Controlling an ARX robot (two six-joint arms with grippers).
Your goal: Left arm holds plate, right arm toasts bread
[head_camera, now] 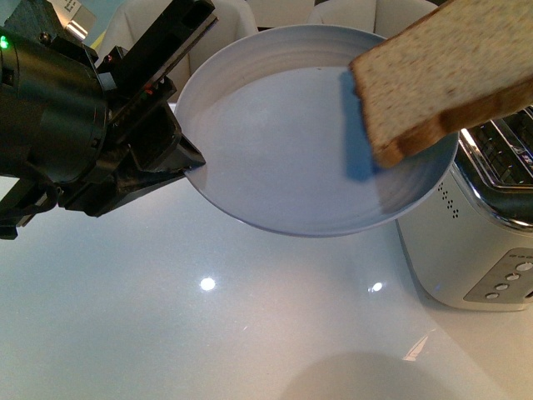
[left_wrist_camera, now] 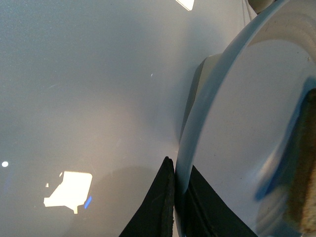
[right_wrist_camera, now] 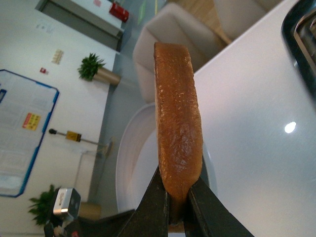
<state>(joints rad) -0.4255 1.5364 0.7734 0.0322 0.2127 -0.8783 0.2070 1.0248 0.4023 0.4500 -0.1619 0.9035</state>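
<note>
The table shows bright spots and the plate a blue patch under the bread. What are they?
Front view: the spots on the table are reflected lights; the blue patch is the shadow of the bread on the plate. Left wrist view: a larger reflection, the same shadow blurred.

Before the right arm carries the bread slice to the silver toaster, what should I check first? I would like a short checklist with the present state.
1. Right gripper shut on the light-brown speckled bread slice: ok.
2. Bread clear of the round pale blue-grey plate: ok, shadow beneath.
3. Left gripper clamped on the plate rim: ok.
4. Bread above the slot of the silver toaster: not ok, it hangs over the plate's edge.
5. Slot empty: cannot tell, only partly in view.
</note>
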